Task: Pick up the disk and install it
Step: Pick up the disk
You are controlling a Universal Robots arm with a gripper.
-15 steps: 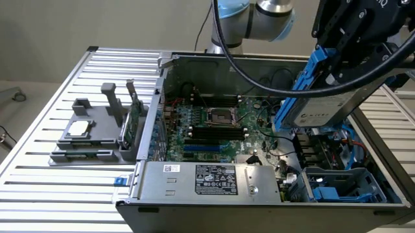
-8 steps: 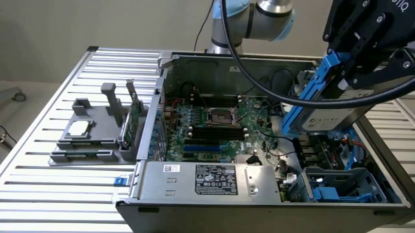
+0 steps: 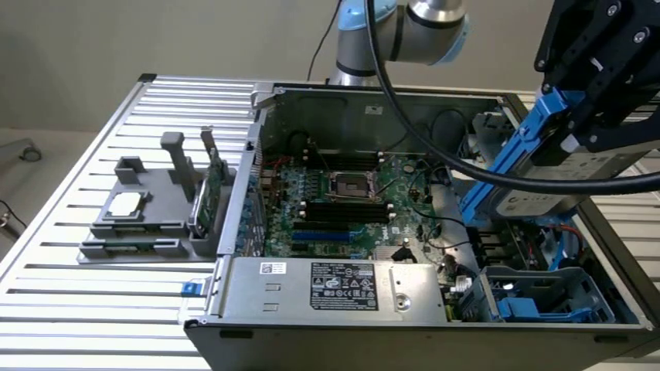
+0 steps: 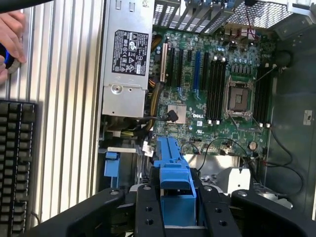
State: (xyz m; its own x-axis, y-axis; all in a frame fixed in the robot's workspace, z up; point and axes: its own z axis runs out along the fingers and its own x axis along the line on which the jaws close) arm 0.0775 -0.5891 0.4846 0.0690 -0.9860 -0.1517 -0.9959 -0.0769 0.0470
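Slatted bench (image 3: 62,309) w/ open PC case (image 3: 433,97), claw (image 3: 583,108) grips disk (image 3: 542,202), long axis near-vert.

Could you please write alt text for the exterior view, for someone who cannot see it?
The gripper holds the disk tilted above the open case, at the exterior view's right side. The motherboard lies exposed inside, and a grey holder with a green card stands on the slatted table at that view's left.

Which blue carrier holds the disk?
The carrier held by the gripper above the case, with the disk inside; the other carrier sits in the grey cage, seemingly empty.
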